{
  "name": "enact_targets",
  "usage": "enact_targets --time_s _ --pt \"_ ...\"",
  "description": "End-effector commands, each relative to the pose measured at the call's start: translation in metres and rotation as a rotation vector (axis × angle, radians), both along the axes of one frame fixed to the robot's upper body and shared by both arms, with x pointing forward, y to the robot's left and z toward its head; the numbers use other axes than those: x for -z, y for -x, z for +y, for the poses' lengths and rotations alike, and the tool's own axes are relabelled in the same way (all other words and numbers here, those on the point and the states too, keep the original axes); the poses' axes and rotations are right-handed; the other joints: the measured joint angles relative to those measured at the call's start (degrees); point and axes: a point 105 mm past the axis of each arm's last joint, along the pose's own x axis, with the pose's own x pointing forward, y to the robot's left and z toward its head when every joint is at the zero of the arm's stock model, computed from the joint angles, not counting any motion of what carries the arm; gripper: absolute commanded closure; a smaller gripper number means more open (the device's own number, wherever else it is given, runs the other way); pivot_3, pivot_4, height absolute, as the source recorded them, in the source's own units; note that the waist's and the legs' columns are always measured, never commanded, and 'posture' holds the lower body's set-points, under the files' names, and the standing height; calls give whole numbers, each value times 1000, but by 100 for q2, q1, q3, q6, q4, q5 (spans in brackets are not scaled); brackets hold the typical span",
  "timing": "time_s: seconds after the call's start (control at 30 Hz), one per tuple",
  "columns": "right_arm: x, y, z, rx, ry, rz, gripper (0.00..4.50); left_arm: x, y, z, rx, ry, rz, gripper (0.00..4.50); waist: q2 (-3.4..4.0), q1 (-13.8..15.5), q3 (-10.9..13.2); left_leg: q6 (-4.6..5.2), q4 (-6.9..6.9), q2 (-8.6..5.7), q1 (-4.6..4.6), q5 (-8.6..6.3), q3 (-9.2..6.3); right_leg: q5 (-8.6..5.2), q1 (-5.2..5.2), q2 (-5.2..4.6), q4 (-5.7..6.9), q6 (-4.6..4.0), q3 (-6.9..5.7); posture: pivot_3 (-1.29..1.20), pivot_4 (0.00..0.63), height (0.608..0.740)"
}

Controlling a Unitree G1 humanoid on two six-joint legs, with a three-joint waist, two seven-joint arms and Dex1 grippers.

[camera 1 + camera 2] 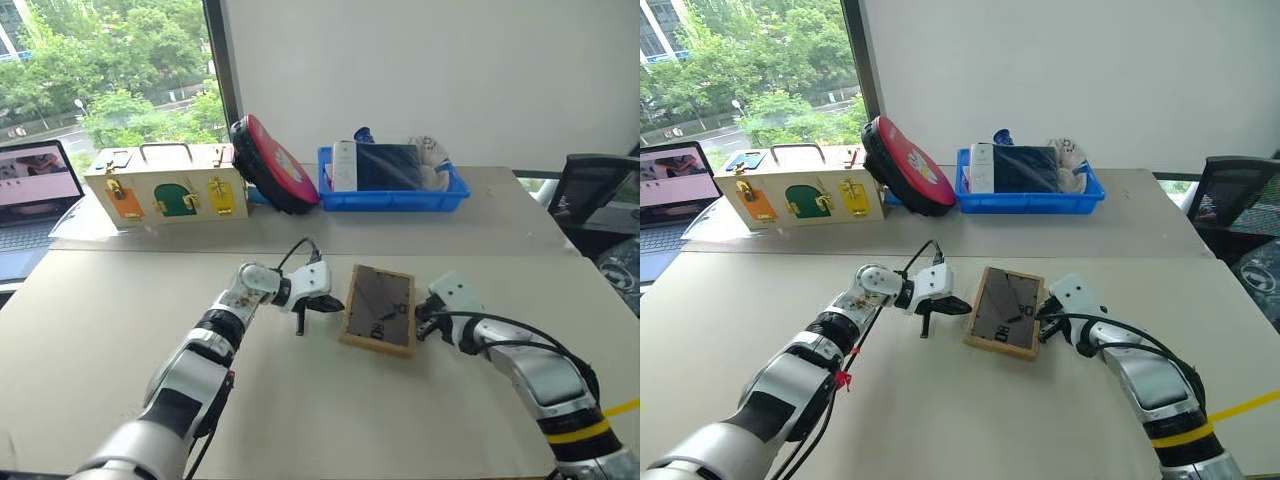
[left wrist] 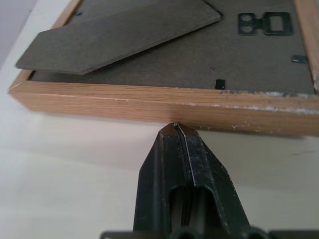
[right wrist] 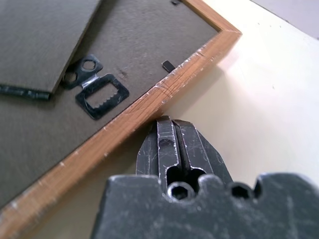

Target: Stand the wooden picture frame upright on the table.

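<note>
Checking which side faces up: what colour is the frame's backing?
Dark grey backing, bordered by light wood; clearest in the left wrist view.

Head stereo pair looks fwd and down over the table (image 1: 300, 420), both arms in shot, near-identical scene. Each wrist cam sits just behind its hand, v. close: left hand (image 2: 178, 127) and right hand (image 3: 169, 119) face opposite edges of wooden picture frame (image 1: 380, 310).

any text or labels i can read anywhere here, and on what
None can be read.
Black marks on the dark back of the picture frame: a metal hanger and clips, not writing.
Laptop screen: a picture shows, no legible words.
White box in the blue bin: any print is too small to tell.
</note>
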Motion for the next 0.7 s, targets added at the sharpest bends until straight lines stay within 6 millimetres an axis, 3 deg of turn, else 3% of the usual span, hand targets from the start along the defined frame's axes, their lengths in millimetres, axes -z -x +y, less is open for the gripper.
enact_targets --time_s 0.03,0.17,0.33,0.57,0.7 --pt "5 7 32 -151 -18 31 4493 -28 6 -2 22 117 13 4500 0 -54 0 0 0 0 2 0 -1 0 0 0 2 0 0 0 150 735" --pt "15 30 64 -289 -31 112 4493 -18 1 36 -109 50 -9 4500 2 -101 -1 1 0 1 4 -1 -3 0 0 1 4 0 0 0 150 735" --pt "23 45 71 -313 -13 161 4493 -10 6 61 -200 40 32 4500 3 -117 -2 3 -3 3 13 -2 -5 -2 4 4 11 -4 0 0 150 735" --pt "19 34 65 -258 -23 116 4493 6 32 70 -210 32 170 4500 -2 -94 -6 2 0 5 17 -2 -4 -2 7 4 11 -4 -1 0 150 735" --pt "11 32 83 -325 -49 93 4493 7 44 72 -191 33 211 4500 -4 -111 -7 2 -1 6 27 -2 -4 -2 12 5 14 -5 0 0 150 735"
